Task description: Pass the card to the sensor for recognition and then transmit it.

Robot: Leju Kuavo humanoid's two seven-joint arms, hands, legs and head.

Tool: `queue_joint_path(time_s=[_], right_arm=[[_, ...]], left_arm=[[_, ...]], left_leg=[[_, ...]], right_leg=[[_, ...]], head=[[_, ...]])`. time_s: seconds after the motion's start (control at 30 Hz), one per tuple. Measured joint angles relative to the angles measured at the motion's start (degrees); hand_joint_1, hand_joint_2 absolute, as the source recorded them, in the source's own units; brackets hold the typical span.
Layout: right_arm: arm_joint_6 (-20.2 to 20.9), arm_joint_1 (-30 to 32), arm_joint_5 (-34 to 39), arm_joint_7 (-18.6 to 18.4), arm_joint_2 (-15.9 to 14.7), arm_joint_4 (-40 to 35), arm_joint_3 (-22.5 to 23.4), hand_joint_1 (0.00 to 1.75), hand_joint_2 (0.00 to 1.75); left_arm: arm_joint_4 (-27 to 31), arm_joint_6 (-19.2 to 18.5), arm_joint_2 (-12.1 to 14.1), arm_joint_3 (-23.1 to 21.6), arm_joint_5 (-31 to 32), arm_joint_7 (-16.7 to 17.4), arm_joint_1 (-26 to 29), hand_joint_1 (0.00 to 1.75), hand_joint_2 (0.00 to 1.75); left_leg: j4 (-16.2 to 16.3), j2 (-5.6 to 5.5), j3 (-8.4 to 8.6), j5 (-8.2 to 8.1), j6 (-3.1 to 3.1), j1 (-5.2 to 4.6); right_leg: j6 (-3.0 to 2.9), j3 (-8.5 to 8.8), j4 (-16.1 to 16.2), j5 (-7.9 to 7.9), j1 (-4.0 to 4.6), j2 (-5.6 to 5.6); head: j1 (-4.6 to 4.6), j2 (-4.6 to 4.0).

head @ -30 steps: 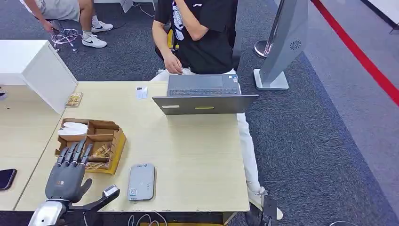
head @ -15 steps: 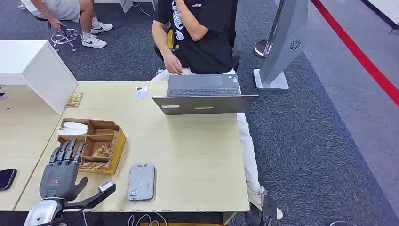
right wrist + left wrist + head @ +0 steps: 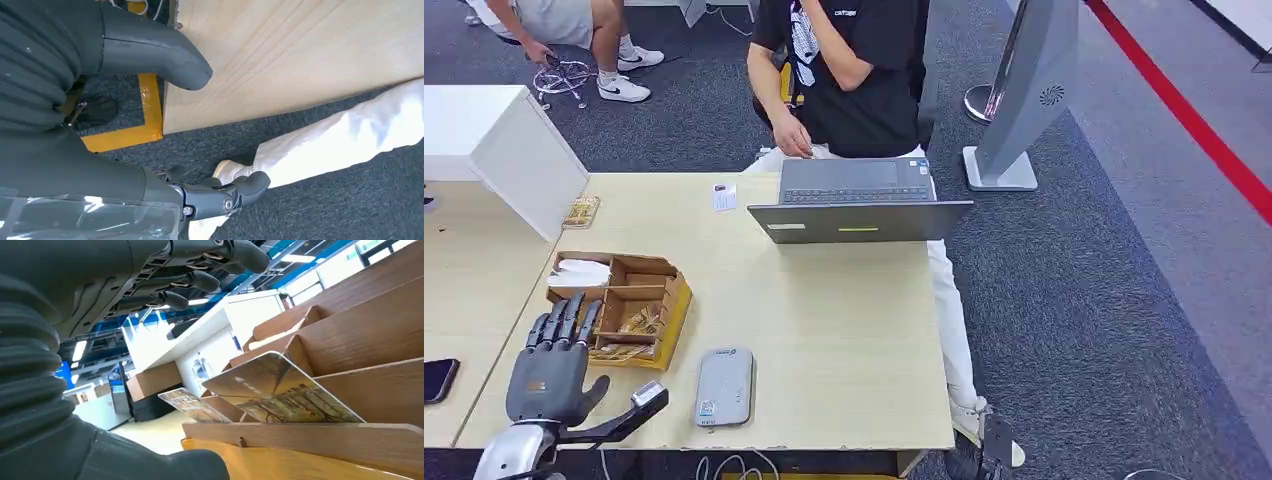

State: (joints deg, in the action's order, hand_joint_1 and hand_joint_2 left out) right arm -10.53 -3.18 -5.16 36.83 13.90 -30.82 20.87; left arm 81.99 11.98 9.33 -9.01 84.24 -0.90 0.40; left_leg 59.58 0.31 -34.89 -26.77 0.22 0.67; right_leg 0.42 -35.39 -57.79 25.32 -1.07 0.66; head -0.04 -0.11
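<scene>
Reaching step: the left hand (image 3: 549, 375) hovers with fingers (image 3: 564, 322) spread and holding nothing, the card (image 3: 280, 392) propped in the box (image 3: 669, 300) just beyond the fingertips, so next comes a dip and pinch, then the sensor (image 3: 725, 386).

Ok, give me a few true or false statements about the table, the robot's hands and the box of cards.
1. The left hand hovers open near the cardboard box. True.
2. The left hand already holds a card. False: its fingers are spread and hold nothing; the cards sit in the box's slots.
3. A grey sensor pad lies flat on the table, to the right of the box. True.
4. The laptop is closed. False: it is open in front of a seated person.
5. The right hand rests on the sensor pad. False: it hangs beside the table edge, above the carpet.
</scene>
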Motion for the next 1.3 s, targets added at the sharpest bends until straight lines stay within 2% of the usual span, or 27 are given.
queue_joint_path(time_s=[0.67,0.7,0.87,1.03,1.3], right_arm=[[0.0,0.0,0.0,0.0,0.0,0.0,0.0,0.0,1.75],[0.0,0.0,0.0,0.0,0.0,0.0,0.0,0.0,1.75],[0.8,0.0,-0.1,-0.3,0.0,0.0,-0.3,0.0,1.75],[0.9,0.0,-0.1,-0.3,0.0,0.0,-0.6,0.0,1.75],[0.9,-0.1,0.0,-0.3,0.0,0.0,-0.7,0.0,1.75]], left_arm=[[0.0,0.0,-0.2,0.0,0.0,0.0,0.0,0.0,1.75],[0.0,0.0,-0.2,0.0,0.0,0.0,0.0,1.75,1.75],[-0.7,-0.9,-0.2,1.0,-1.7,1.4,0.0,1.75,1.75],[-3.4,0.2,0.1,3.1,-2.8,0.7,-0.6,1.75,1.75],[-4.7,0.3,-0.1,4.3,-2.4,0.3,-0.8,1.75,1.75]], left_leg=[[0.0,0.0,0.0,0.0,0.0,0.0],[0.0,0.0,0.0,0.0,0.0,0.0],[0.0,0.04,0.01,0.0,0.0,0.01],[0.0,0.07,0.03,0.0,-0.01,0.04],[0.0,0.1,0.04,0.01,-0.02,0.06]], right_leg=[[0.0,0.0,0.0,0.0,0.0,0.0],[0.0,0.0,0.0,0.0,0.0,0.0],[-0.01,0.0,0.0,0.0,0.0,0.04],[-0.01,-0.02,0.0,-0.01,0.0,0.09],[-0.04,-0.02,0.0,-0.03,0.0,0.12]], head=[[0.0,0.0],[0.0,0.0],[0.0,0.0],[0.0,0.0],[0.0,0.0]])
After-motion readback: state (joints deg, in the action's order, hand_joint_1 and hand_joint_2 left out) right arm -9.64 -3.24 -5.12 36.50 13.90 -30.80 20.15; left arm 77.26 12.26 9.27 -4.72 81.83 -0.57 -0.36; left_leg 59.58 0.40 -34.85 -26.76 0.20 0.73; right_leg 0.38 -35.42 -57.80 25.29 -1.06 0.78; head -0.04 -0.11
